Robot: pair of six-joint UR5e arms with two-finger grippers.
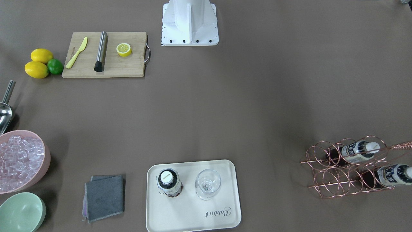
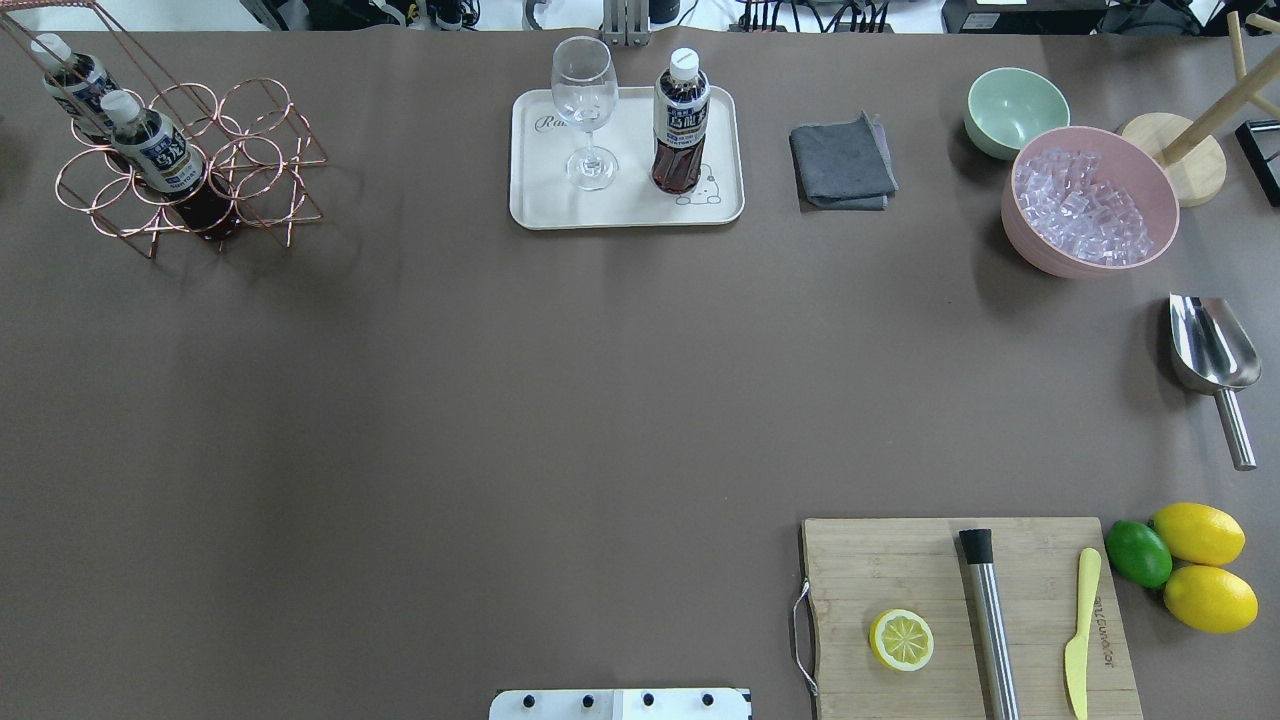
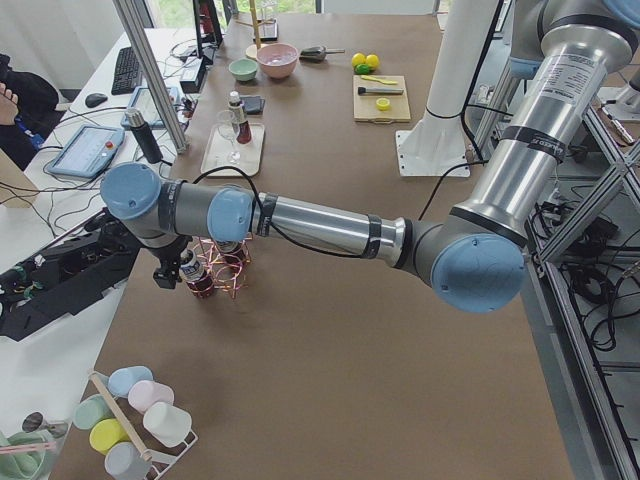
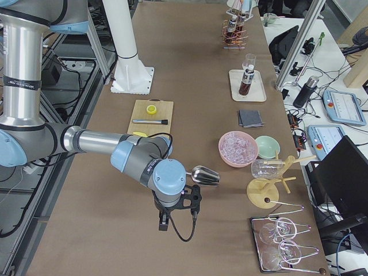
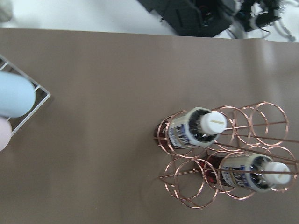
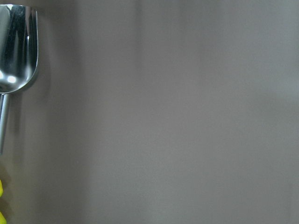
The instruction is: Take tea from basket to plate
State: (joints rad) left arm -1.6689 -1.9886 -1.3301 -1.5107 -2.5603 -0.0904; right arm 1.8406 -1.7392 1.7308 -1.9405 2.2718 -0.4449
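- Apparently one tea [image 2: 681,125] stands on the plate [image 2: 630,208], just beside the glass [image 2: 585,100]; two alike sit in the basket [image 2: 262,150].
- Its long axis is upright, cap up.
- Risk: a nudge could topple this tall bottle into the glass.
- The left end effector [image 3: 166,277] hangs by the basket and the right end effector [image 4: 167,221] is well apart; the right one is spread, but I cannot tell whether the left one is.
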